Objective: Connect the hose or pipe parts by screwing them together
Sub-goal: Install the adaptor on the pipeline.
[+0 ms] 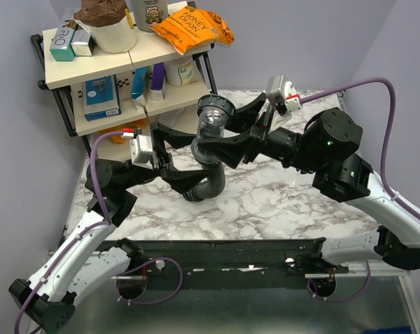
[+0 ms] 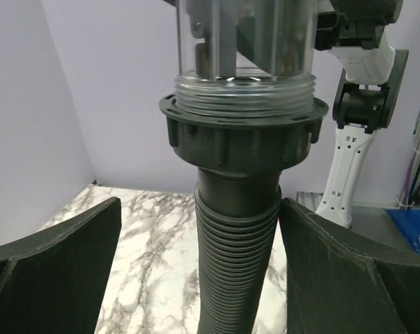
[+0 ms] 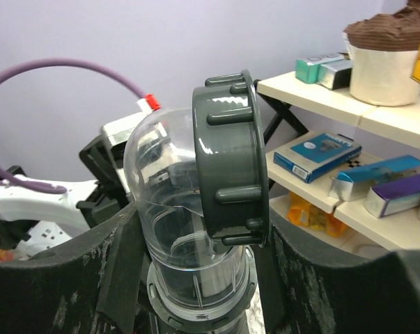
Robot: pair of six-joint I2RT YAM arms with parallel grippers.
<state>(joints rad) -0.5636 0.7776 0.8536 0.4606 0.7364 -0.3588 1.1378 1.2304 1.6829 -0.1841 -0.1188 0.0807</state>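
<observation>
**Left gripper** (image 2: pixel 199 229): the jaws are spread wide to either side of the hose (image 2: pixel 227 285), just below its collar nut (image 2: pixel 241 132). A gap is seen on both sides, and nothing is pinched.

**Right gripper** (image 3: pixel 196 278): the jaws are pressed against the clear pipe piece (image 3: pixel 168 181). This piece is carried above the table (image 1: pixel 279 202), with a grey ring (image 3: pixel 230 160) at its side mouth.

**Joint:** the collar nut is seated on the threaded lower mouth of the clear piece. How far it is wound on cannot be told. The hose hangs from it and curls down towards the table.

**Risks noted:**
- If only a few threads are engaged, the hose's own weight and springiness could tilt the nut, and cross-threading or a drop-off would follow.
- If the jaws are closed on the ribbed hose rather than the nut, the hose would be twisted and the nut left unturned.
- A hard turn of the nut could rotate the smooth clear piece within the right-hand grip, so nothing would be tightened.
</observation>
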